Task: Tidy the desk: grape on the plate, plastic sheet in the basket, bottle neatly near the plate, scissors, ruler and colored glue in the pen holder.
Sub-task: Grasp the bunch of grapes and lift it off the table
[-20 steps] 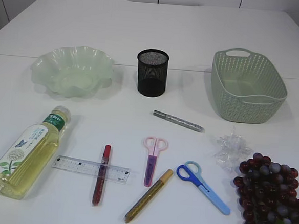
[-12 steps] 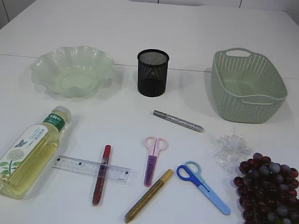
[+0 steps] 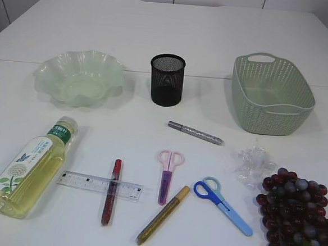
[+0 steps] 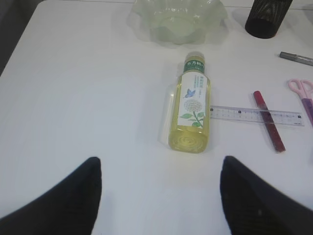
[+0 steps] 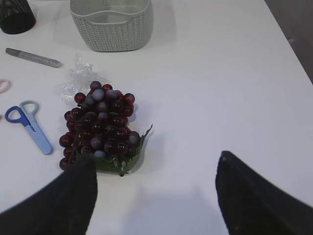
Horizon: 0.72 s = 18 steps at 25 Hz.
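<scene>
The grape bunch [image 3: 295,214] lies at the front right, also in the right wrist view [image 5: 100,129]. A crumpled plastic sheet [image 3: 254,162] lies beside it. The bottle [image 3: 31,164] lies on its side at the front left. The green plate [image 3: 80,78], black pen holder [image 3: 167,79] and basket [image 3: 270,94] stand at the back. A ruler [image 3: 99,185], pink scissors [image 3: 168,174], blue scissors [image 3: 221,203] and red [image 3: 111,191], gold [image 3: 163,214] and silver [image 3: 195,133] glue pens lie in front. My left gripper [image 4: 159,188] is open on the near side of the bottle [image 4: 190,110]. My right gripper [image 5: 154,191] is open near the grapes.
The white table's right edge [image 5: 288,44] shows in the right wrist view and its left edge [image 4: 22,34] in the left wrist view. Neither arm shows in the exterior view.
</scene>
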Tool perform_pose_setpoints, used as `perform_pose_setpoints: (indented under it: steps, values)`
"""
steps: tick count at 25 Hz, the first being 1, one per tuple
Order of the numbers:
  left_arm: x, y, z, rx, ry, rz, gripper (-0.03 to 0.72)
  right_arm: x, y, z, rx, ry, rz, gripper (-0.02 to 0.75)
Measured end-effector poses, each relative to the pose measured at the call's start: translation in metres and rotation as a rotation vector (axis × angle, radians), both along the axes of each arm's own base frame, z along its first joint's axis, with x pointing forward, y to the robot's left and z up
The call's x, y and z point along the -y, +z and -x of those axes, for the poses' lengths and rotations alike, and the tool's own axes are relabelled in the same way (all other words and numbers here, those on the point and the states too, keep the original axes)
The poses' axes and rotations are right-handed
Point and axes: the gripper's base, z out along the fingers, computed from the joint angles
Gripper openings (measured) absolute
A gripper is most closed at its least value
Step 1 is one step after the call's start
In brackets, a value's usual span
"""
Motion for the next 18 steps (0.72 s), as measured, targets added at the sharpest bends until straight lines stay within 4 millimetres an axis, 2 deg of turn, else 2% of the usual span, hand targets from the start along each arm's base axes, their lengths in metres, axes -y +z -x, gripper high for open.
perform_pose_setpoints:
  steps: [18]
  values:
    - [0.0011, 0.0003, -0.0001, 0.002, -0.007, 0.011, 0.555, 0.0, 0.0, 0.0, 0.0, 0.0, 0.0, 0.585]
